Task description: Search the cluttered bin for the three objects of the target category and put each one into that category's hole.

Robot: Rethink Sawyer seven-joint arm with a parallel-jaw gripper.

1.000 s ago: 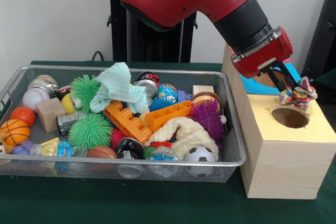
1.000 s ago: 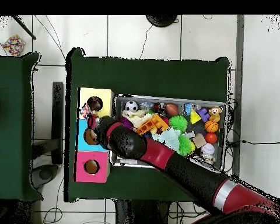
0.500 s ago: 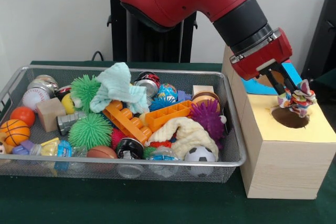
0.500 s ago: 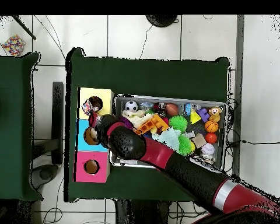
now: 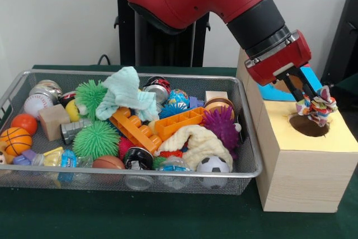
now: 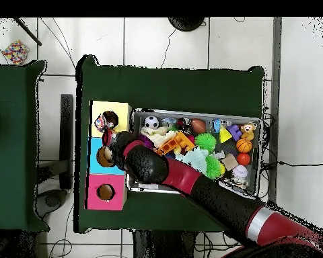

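Your gripper (image 5: 313,98) is clamped on a small multicoloured cloth toy (image 5: 318,107), holding it right at the rim of the hole (image 5: 309,126) in the yellow top of the wooden box (image 5: 302,166). The toy hangs over the far edge of that hole, its lower end just at the opening. In the overhead view you see the same toy (image 6: 101,123) beside the dark hole on the yellow section, with the blue section (image 6: 95,156) and the pink section (image 6: 104,192) in a row next to it, each with its own hole.

Left of the box in the front view, just beside it, stands the wire bin (image 5: 249,163) on the green bench (image 5: 168,216). The bin is full: a pale green cloth (image 5: 126,93) lies on top toward the far side, a cream cloth (image 5: 196,141) near the right front, orange building blocks (image 5: 156,126) between them. Around these you have green spiky balls (image 5: 96,138), a purple spiky ball (image 5: 222,124), a soccer ball (image 5: 212,165), a basketball (image 5: 15,139) and a baseball (image 5: 36,104) at the left end.
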